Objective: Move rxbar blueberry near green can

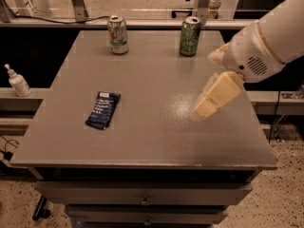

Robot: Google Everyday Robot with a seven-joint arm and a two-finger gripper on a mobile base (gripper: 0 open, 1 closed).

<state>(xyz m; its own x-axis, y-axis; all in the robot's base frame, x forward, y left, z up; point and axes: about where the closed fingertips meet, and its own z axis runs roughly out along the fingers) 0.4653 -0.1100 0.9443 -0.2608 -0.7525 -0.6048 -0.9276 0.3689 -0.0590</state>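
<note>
The rxbar blueberry (pixel 103 110) is a flat dark navy wrapper with white text, lying on the left half of the grey table (pixel 152 141). The green can (pixel 190 36) stands upright at the table's back right. My gripper (pixel 205 109) hangs over the right part of the table, pale yellow fingers pointing down and left, well to the right of the bar and in front of the green can. It holds nothing.
A mostly white can (pixel 118 34) with green and red marks stands at the back left. A white pump bottle (pixel 18 81) sits on a shelf left of the table. Drawers sit below the front edge.
</note>
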